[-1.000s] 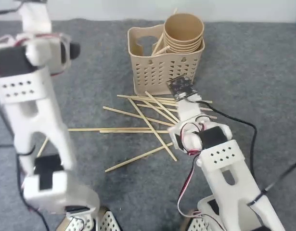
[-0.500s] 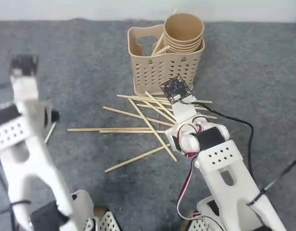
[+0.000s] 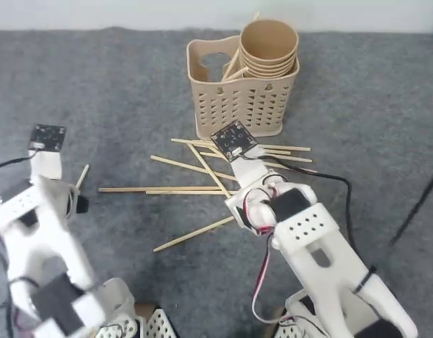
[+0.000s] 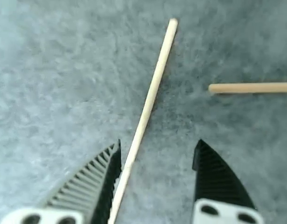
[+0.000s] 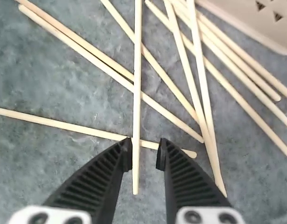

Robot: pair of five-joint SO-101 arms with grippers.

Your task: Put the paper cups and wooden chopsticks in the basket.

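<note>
The beige basket [image 3: 230,105] stands at the back and holds a stack of paper cups [image 3: 269,44] and a few chopsticks. Several wooden chopsticks [image 3: 202,169] lie scattered on the carpet in front of it. My right gripper [image 5: 144,148] hangs low over this pile. Its fingers are only narrowly open, and one chopstick [image 5: 136,93] runs between them. My left gripper [image 4: 158,143] is open, low at the left of the table. It straddles a lone chopstick [image 4: 150,98], which in the high view is the lone chopstick [image 3: 82,174]. The end of another stick [image 4: 250,87] lies just beyond.
Grey carpet [image 3: 132,91] covers the table. One chopstick [image 3: 191,234] lies apart at the left, under the left gripper. Open carpet lies between the two arms and to the right of the basket.
The left arm has come down from a raised pose to the carpet at the left, over the lone chopstick. The right arm has shifted left and slightly toward the front over the pile.
</note>
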